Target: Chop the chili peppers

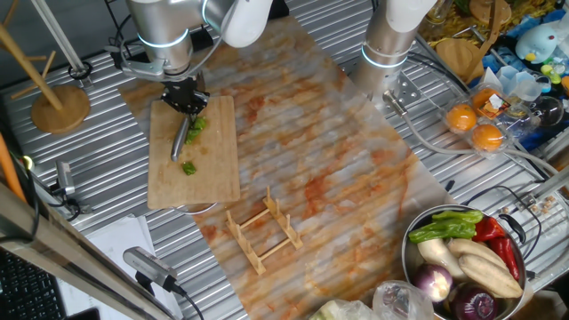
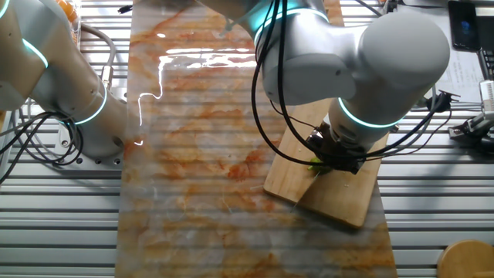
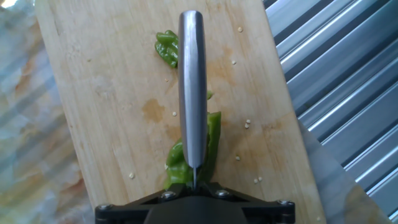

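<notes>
While the claw holds the knife low over the board, this is how things lie.

Claw: the claw (image 1: 185, 100) is clamped on the knife (image 3: 192, 87); its blade end goes in between the fingers, and the handle sticks straight out ahead.

Knife: the handle runs long and thin away from the claw, on or just above the board; I cannot tell which.

Key relation: the big chili piece (image 3: 212, 140) lies right under the handle, close to the claw. Its long way runs almost the same way as the blade, only a little slanted. Green shows on both sides of the handle, so the knife lies along this piece more than across it.

My guess for the next cut: the blade or the piece would need to turn, so the cut goes across.

Other chili bits: a small curled chunk (image 3: 166, 48) lies farther out, near the handle's free end, just to its left. In the one fixed view, that same chunk (image 1: 188, 168) lies alone, near the handle's end.

Look of the chili: bright green and shiny, split open and ragged. Pale seeds (image 3: 247, 123) are scattered around.

Board: the board (image 1: 218, 169) is light wood, with a wet spot left of the handle.

How far along: some is cut, but the big piece still looks long.
</notes>
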### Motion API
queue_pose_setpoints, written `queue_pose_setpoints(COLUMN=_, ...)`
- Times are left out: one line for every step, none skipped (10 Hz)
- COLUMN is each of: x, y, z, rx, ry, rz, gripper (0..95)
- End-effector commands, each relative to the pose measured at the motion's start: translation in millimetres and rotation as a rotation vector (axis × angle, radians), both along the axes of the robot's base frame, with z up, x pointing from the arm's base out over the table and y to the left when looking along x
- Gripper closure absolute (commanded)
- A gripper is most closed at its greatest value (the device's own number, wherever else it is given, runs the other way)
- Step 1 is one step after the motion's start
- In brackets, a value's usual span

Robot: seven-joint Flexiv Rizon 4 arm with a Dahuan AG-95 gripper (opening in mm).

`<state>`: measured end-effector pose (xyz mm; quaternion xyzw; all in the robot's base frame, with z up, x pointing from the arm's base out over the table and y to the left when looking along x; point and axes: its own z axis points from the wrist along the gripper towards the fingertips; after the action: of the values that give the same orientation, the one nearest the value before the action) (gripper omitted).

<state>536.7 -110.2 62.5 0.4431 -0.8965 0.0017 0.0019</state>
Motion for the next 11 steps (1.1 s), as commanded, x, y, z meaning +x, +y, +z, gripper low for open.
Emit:
queue_pose_setpoints(x=-0.4, y=-0.3, z=0.5, rx=0.000, ry=0.000, rz=0.000, gripper=95.0)
queue_pose_setpoints(x=-0.4, y=-0.3, z=0.5, rx=0.000, ry=0.000, rz=0.000, gripper=95.0)
queue_pose_setpoints(x=-0.4, y=-0.3, z=0.5, rx=0.000, ry=0.000, rz=0.000, gripper=95.0)
queue_pose_setpoints(x=6.9, y=12.0, z=35.9, rx=-0.046, ry=0.052, rz=-0.053, gripper=95.0)
queue_pose_setpoints(x=6.4, y=12.5, z=36.9, rx=-0.046, ry=0.054, rz=-0.054, gripper=95.0)
queue_pose_setpoints(x=6.4, y=12.5, z=36.9, rx=-0.045, ry=0.053, rz=-0.052, gripper=95.0)
queue_pose_setpoints(x=6.4, y=12.5, z=37.0, rx=-0.044, ry=0.052, rz=-0.050, gripper=95.0)
queue_pose_setpoints(x=6.2, y=12.7, z=37.3, rx=-0.042, ry=0.052, rz=-0.051, gripper=95.0)
queue_pose_setpoints(x=6.1, y=12.8, z=37.4, rx=-0.042, ry=0.049, rz=-0.051, gripper=95.0)
queue_pose_setpoints(x=6.6, y=13.0, z=37.1, rx=-0.041, ry=0.044, rz=-0.053, gripper=95.0)
queue_pose_setpoints(x=7.8, y=13.8, z=36.1, rx=-0.038, ry=0.042, rz=-0.058, gripper=95.0)
